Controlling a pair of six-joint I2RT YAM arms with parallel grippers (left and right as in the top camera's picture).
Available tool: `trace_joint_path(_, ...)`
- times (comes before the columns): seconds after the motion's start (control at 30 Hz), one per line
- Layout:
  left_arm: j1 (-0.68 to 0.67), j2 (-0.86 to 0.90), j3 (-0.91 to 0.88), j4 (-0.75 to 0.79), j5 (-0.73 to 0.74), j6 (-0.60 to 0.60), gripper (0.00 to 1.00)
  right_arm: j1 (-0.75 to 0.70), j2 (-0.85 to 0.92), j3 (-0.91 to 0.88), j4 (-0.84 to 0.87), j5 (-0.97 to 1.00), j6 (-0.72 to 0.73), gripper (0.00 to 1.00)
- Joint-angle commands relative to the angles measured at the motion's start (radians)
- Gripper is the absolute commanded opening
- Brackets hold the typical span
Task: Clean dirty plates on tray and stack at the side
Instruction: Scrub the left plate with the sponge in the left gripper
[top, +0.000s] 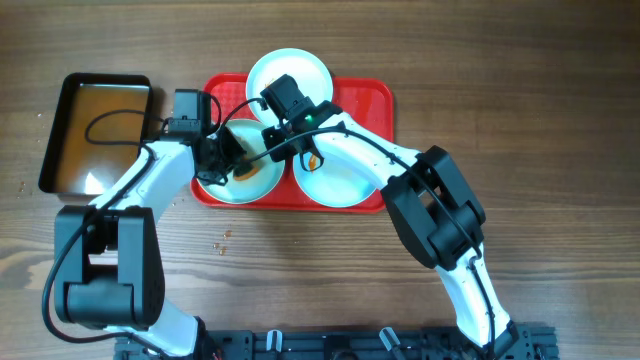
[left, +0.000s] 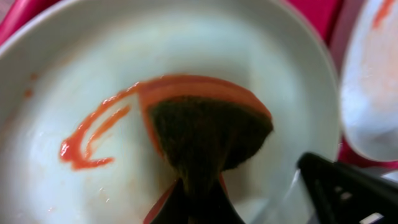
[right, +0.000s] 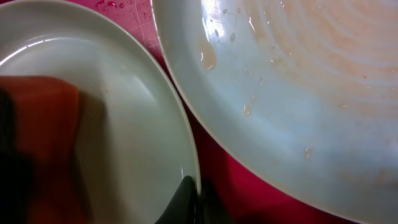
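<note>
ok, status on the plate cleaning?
Left gripper shut on sponge, pressed on near-left plate. Right gripper pinching its rim. Red smear not yet wiped. Nothing blocking.

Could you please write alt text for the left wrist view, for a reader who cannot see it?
A dark sponge, pinched at the bottom edge, presses on a white plate streaked with an orange-red smear. A second plate and red tray show right.

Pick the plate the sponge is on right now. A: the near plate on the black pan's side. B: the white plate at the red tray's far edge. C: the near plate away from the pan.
A: the left claw presses the dark orange-edged sponge onto the round white plate nearest the black rectangular pan of brownish water, beside an orange-red smear, on the flat red plastic tray.
</note>
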Motion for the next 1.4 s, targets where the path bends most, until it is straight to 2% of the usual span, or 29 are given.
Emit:
trace_joint_path(0.0, -0.002, 0.014, 0.016, 0.031, 0.026, -0.002, 0.04, 0.001, 0.05, -0.008, -0.013, 0.019, -0.005, 0.04)
trace_joint_path(0.17, -0.008, 0.09, 0.016, 0.063, 0.027, 0.006, 0.04, 0.001, 0.05, -0.008, -0.013, 0.019, -0.006, 0.05)
trace_joint_path(0.27, -0.008, 0.091, 0.016, 0.001, -0.216, 0.006, 0.04, 0.001, 0.05, -0.008, -0.016, 0.019, -0.006, 0.05)
trace_joint_path(0.33, -0.007, 0.09, 0.017, -0.096, -0.43, 0.006, 0.04, 0.001, 0.05, -0.008, -0.016, 0.019, -0.007, 0.05)
trace_joint_path(0.43, -0.007, 0.088, 0.017, -0.165, -0.579, 0.027, 0.04, 0.001, 0.05, -0.008, -0.014, 0.019, -0.007, 0.05)
trace_joint_path(0.47, -0.008, 0.078, 0.021, -0.178, -0.578, 0.074, 0.04, 0.001, 0.05, -0.008, -0.014, 0.019, -0.007, 0.04)
trace_joint_path(0.63, -0.008, -0.021, 0.051, -0.204, -0.534, 0.077, 0.04, 0.001, 0.05, -0.008, -0.013, 0.019, -0.005, 0.05)
trace_joint_path(0.7, -0.008, -0.052, 0.051, -0.113, -0.327, 0.077, 0.04, 0.001, 0.05, -0.008, -0.003, 0.018, -0.003, 0.04)
trace_joint_path(0.87, -0.008, 0.034, 0.05, 0.04, -0.06, 0.056, 0.04, 0.001, 0.05, -0.008, -0.002, 0.019, 0.021, 0.04)
trace_joint_path(1.03, -0.008, 0.138, 0.05, 0.054, -0.036, 0.058, 0.04, 0.001, 0.05, -0.008, -0.002, 0.019, 0.021, 0.04)
trace_joint_path(1.1, -0.008, 0.142, 0.05, 0.014, -0.151, 0.107, 0.04, 0.001, 0.05, -0.008, -0.002, 0.019, 0.02, 0.04)
trace_joint_path(1.23, -0.008, 0.08, 0.053, -0.177, -0.51, 0.108, 0.04, 0.0, 0.05, -0.008, -0.001, 0.019, 0.02, 0.04)
trace_joint_path(1.37, -0.01, -0.041, 0.053, -0.235, -0.621, 0.108, 0.04, 0.0, 0.05, 0.0, -0.003, 0.019, 0.02, 0.04)
